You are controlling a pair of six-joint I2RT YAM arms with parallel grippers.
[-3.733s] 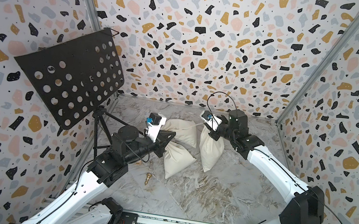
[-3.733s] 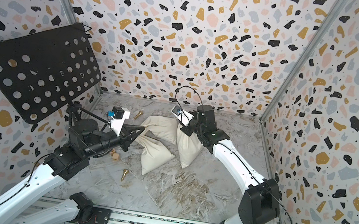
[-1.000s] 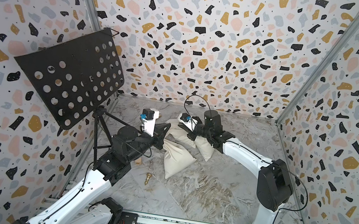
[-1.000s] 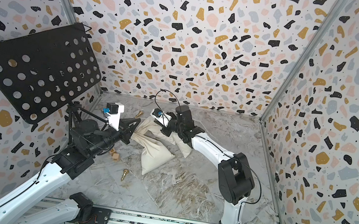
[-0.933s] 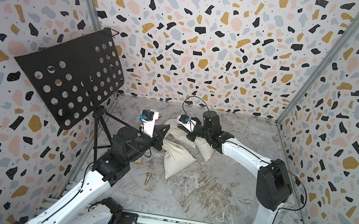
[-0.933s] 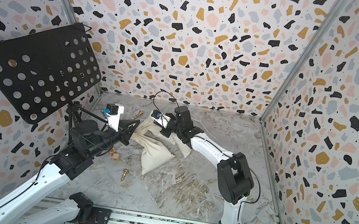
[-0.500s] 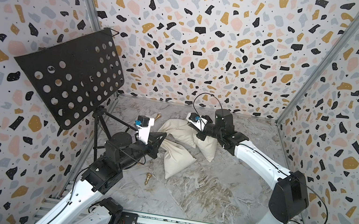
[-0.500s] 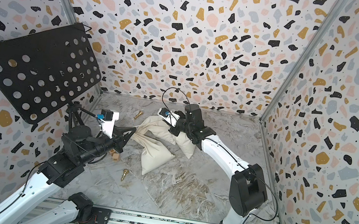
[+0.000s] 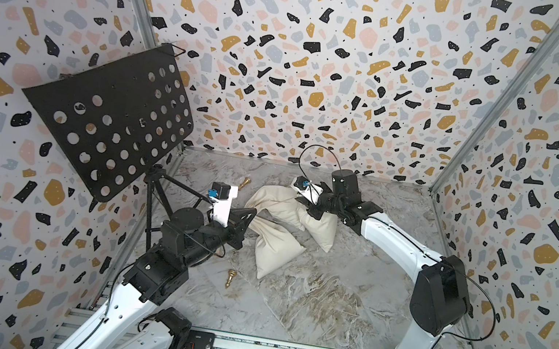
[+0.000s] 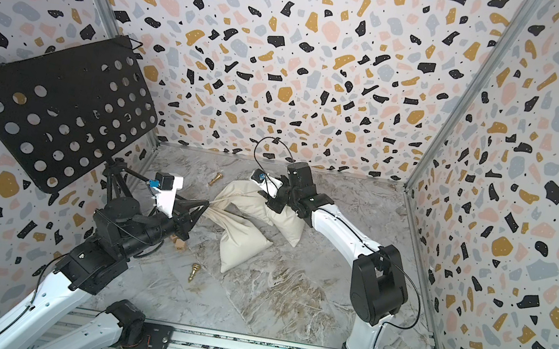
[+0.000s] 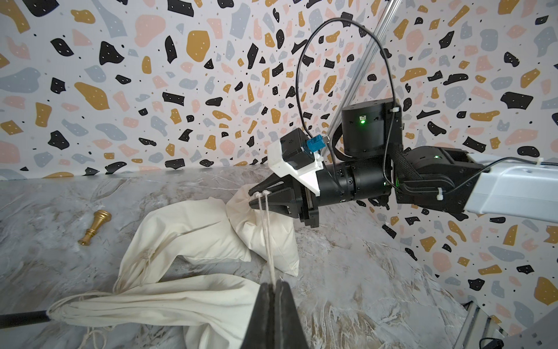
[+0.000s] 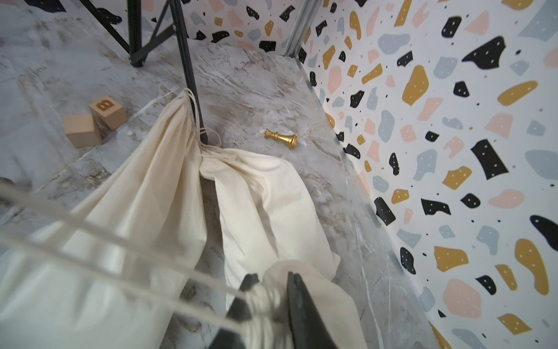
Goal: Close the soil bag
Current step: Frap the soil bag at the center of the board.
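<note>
Cream soil bag neck between right gripper jaws, grip unclear; drawstring runs lower-centre, pinched in left gripper.

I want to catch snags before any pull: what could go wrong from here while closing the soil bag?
1. The left pincer pinches only the thin drawstring; it may slip out under a hard pull.
2. The right pincer straddles the soil bag at its gathered neck; if that hold is loose, the bag may drag along instead of cinching.
3. The left arm sits close to the legs of the music stand; pulling back toward it could bump it.
</note>
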